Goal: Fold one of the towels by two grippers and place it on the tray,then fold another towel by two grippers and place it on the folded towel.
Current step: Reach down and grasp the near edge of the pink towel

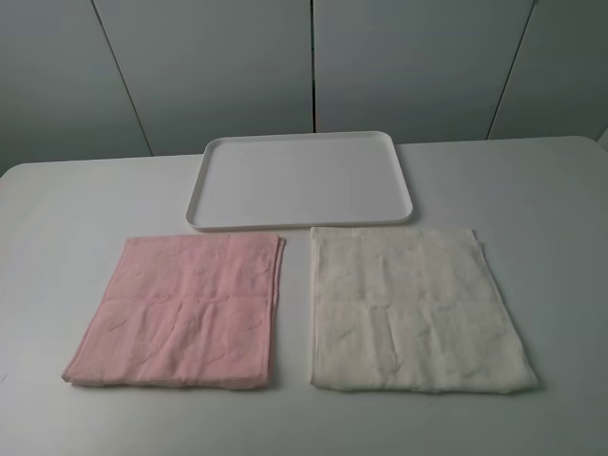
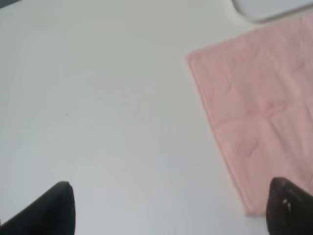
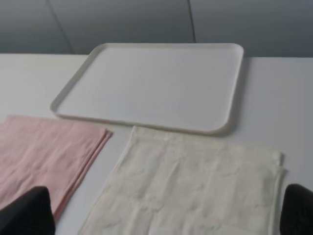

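Note:
A pink towel (image 1: 185, 309) lies flat on the white table at front left. A cream towel (image 1: 408, 306) lies flat at front right. A white tray (image 1: 300, 179) sits empty behind them. Neither arm shows in the exterior high view. In the left wrist view my left gripper (image 2: 171, 208) is open, its black fingertips (image 2: 54, 208) spread above bare table beside the pink towel (image 2: 259, 112). In the right wrist view my right gripper (image 3: 166, 215) is open above the cream towel (image 3: 190, 186), with the pink towel (image 3: 44, 156) and the tray (image 3: 156, 83) beyond.
The table (image 1: 76, 199) is white with a rounded far edge. Grey wall panels (image 1: 218, 66) stand behind it.

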{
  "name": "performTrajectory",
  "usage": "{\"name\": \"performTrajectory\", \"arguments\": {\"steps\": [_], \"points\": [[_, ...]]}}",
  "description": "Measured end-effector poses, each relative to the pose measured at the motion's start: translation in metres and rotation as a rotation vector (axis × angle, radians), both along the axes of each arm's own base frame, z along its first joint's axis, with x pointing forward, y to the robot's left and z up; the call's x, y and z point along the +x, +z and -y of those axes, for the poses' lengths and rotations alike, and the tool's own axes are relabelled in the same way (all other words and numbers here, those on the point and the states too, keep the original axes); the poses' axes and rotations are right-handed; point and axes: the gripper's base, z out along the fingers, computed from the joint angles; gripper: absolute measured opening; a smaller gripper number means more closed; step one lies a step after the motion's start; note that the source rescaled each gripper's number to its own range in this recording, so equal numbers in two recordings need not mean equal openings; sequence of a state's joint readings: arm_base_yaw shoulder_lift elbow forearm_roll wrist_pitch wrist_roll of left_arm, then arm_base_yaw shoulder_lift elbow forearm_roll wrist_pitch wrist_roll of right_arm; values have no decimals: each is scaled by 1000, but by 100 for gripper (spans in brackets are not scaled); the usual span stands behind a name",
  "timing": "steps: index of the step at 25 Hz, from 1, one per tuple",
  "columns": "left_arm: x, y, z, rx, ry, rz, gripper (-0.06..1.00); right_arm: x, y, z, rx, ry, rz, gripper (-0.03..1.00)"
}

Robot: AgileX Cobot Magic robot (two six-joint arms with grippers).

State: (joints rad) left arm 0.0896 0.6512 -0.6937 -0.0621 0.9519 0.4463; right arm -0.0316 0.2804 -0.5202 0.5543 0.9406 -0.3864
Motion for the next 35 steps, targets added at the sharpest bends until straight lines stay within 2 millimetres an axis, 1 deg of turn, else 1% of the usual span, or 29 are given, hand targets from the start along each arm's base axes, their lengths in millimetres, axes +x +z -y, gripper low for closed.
{"name": "performTrajectory", "arguments": {"steps": [3, 5, 7, 10, 12, 15, 18, 21, 23, 26, 28, 30, 32, 35], "points": [[35, 1, -1, 138, -158, -104, 100, 28, 7, -6, -59, 134, -23, 100], [53, -2, 1, 215, -261, -158, 100, 51, 9, -9, -94, 222, -43, 100], [69, -13, 5, 274, -380, -228, 100, 72, 12, -12, -121, 319, -33, 100], [88, -34, 15, 323, -526, -327, 100, 103, 12, -19, -115, 431, -34, 100], [98, -47, 24, 339, -604, -379, 100, 118, 12, -27, -141, 511, -37, 100], [110, -68, 36, 372, -722, -461, 100, 131, 10, -50, -203, 640, -30, 100], [119, -86, 44, 405, -804, -539, 100, 136, 6, -82, -258, 776, -26, 100], [124, -105, 56, 422, -891, -611, 100, 135, -5, -118, -354, 919, -57, 100], [127, -117, 64, 442, -942, -648, 100, 132, -17, -142, -444, 1015, -96, 100], [125, -141, 72, 480, -1011, -725, 100, 130, -29, -172, -527, 1101, -138, 100], [122, -157, 71, 498, -1041, -783, 100, 130, -33, -190, -555, 1144, -140, 100], [117, -167, 68, 522, -1062, -808, 100, 127, -40, -209, -577, 1195, -147, 100], [114, -172, 66, 539, -1080, -803, 100, 124, -47, -227, -606, 1245, -148, 100], [108, -179, 64, 551, -1120, -798, 100, 117, -65, -252, -645, 1305, -181, 100]]}}
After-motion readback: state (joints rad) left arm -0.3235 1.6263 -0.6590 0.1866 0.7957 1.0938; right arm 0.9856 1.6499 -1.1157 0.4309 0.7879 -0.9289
